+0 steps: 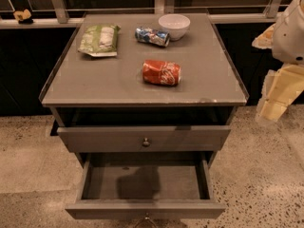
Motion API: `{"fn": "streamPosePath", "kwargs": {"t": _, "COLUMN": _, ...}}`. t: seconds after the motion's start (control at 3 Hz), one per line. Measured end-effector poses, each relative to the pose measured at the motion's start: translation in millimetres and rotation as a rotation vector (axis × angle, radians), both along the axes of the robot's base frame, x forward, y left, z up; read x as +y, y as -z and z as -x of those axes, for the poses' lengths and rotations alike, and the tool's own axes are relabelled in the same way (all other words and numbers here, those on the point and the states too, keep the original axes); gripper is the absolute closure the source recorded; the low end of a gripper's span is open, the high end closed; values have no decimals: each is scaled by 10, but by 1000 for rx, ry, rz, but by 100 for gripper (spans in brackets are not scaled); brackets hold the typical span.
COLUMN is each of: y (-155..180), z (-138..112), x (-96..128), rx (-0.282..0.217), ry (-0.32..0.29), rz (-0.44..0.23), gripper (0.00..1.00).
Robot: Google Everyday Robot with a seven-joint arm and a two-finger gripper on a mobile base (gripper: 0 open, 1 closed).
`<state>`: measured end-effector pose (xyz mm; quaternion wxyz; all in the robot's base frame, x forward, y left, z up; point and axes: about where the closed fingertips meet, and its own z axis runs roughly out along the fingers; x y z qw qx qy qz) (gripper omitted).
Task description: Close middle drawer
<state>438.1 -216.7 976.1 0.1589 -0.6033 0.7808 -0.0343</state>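
Observation:
The middle drawer (145, 208) is the wide grey one pulled far out at the bottom of the view. Its shallow box body (142, 182) is open to view and holds nothing. Its small dark knob (146, 218) shows at the lower edge of the picture. Above it, a slimmer grey drawer face (142, 137) with a small knob (146, 141) stands out only slightly. My gripper (271, 109) hangs at the right edge, to the right of the cabinet well above the height of its top, and touches neither drawer.
The grey cabinet top (95, 80) carries a red can on its side (162, 72), a blue can on its side (152, 36), a white bowl (174, 25) and a green snack bag (99, 39). Speckled floor (266, 175) surrounds the cabinet. A dark wall with a rail runs behind it.

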Motion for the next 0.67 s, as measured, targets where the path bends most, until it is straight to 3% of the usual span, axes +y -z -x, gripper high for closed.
{"fn": "streamPosePath", "kwargs": {"t": 0.67, "y": -54, "z": 122, "x": 23, "rx": -23, "ry": -5, "rz": 3, "gripper": 0}}
